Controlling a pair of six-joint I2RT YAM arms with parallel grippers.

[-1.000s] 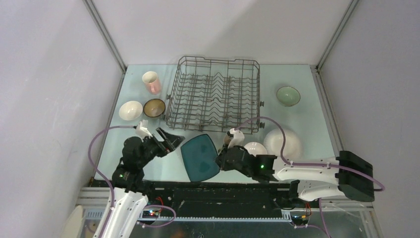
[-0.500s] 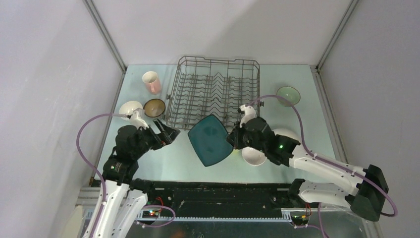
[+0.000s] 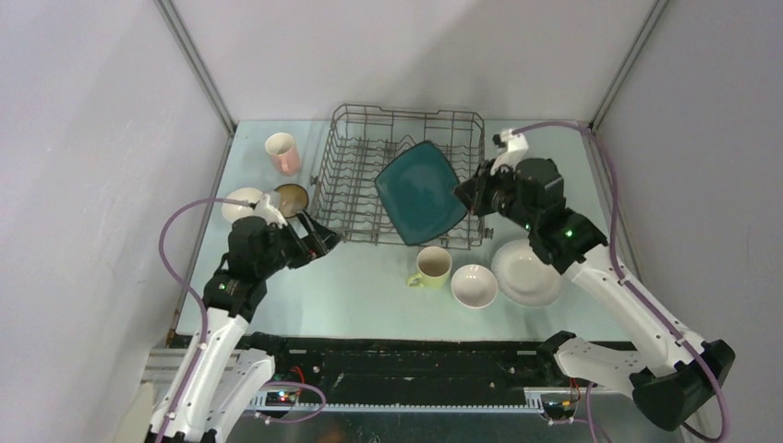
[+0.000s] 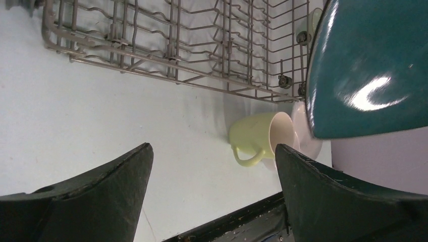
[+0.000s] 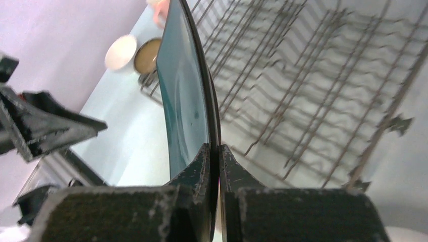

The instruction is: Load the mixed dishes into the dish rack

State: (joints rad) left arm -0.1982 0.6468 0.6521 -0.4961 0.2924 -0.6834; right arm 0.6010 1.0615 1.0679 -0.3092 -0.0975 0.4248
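Observation:
My right gripper (image 3: 468, 194) is shut on the edge of the teal square plate (image 3: 420, 192) and holds it on edge in the air over the right part of the grey wire dish rack (image 3: 362, 175). The right wrist view shows the plate (image 5: 184, 96) edge-on between my shut fingers, with the rack (image 5: 303, 85) below. My left gripper (image 3: 319, 243) is open and empty above the table near the rack's front left corner. The yellow-green mug (image 3: 431, 267), a white bowl (image 3: 475, 285) and the white round plate (image 3: 526, 271) sit in front of the rack. The pale green bowl is hidden.
The pink cup (image 3: 283, 153), another white bowl (image 3: 238, 205) and the dark brown bowl (image 3: 292, 197) stand left of the rack. The left wrist view shows the mug (image 4: 260, 138) and the rack's front rim (image 4: 166, 63). Walls close in on both sides.
My right arm has lifted the teal plate from the table's front up and back over the rack, uncovering the mug. My left gripper has shifted slightly toward the rack.

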